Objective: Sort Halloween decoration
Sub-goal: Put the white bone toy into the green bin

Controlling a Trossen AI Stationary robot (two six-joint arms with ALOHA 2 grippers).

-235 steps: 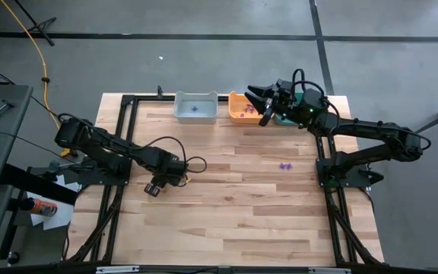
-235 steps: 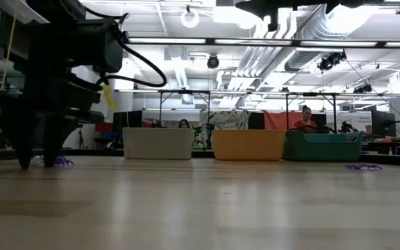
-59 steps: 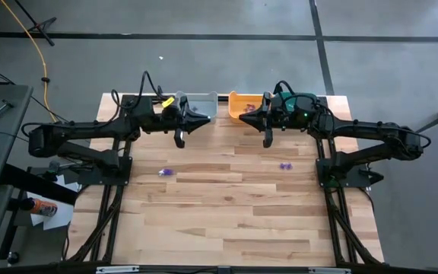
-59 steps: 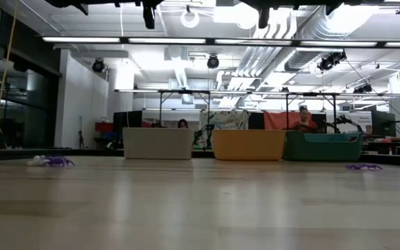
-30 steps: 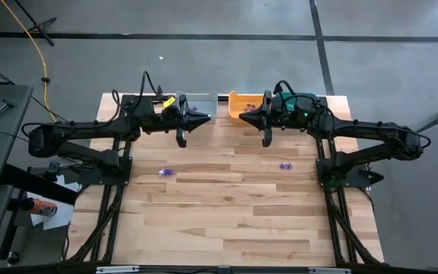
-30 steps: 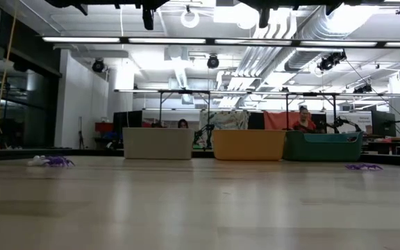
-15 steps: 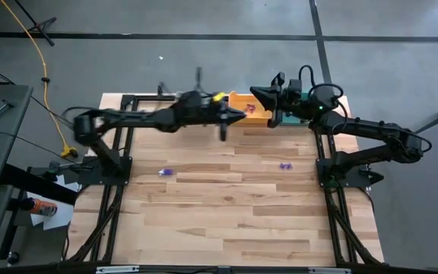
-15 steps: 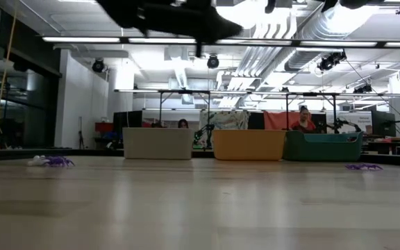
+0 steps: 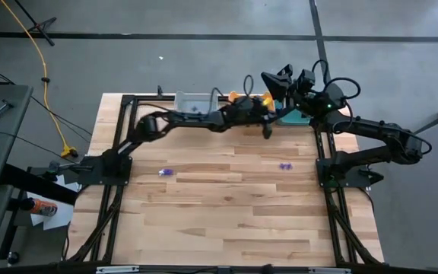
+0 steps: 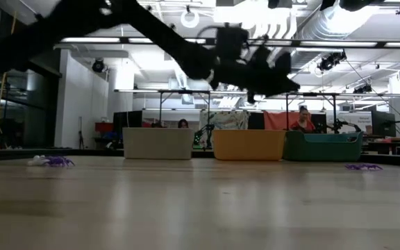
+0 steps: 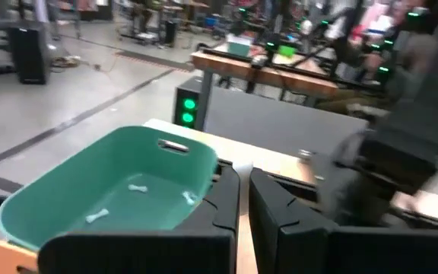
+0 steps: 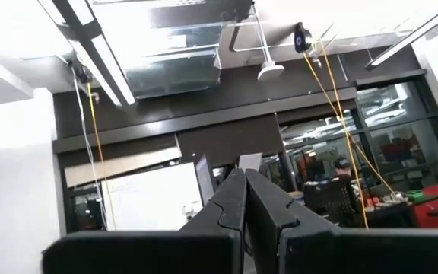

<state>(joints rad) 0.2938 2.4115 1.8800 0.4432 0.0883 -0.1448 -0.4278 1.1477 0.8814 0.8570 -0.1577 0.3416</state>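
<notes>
left gripper [image 11: 243,199] stretched over teal bin [image 11: 90,199], fingers nearly shut, nothing visible between. right gripper [image 12: 245,199] raised behind bins, fingers closed, empty. bin holds few trinkets; purple trinkets [image 9: 166,172] [image 9: 284,164] on table unsorted. mostly done, judging by leftovers.

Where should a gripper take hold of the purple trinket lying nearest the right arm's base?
Judging by its flat, spidery spread on the table, the purple trinket is probably best pinched across its middle from straight above; nothing stands close beside it.
</notes>
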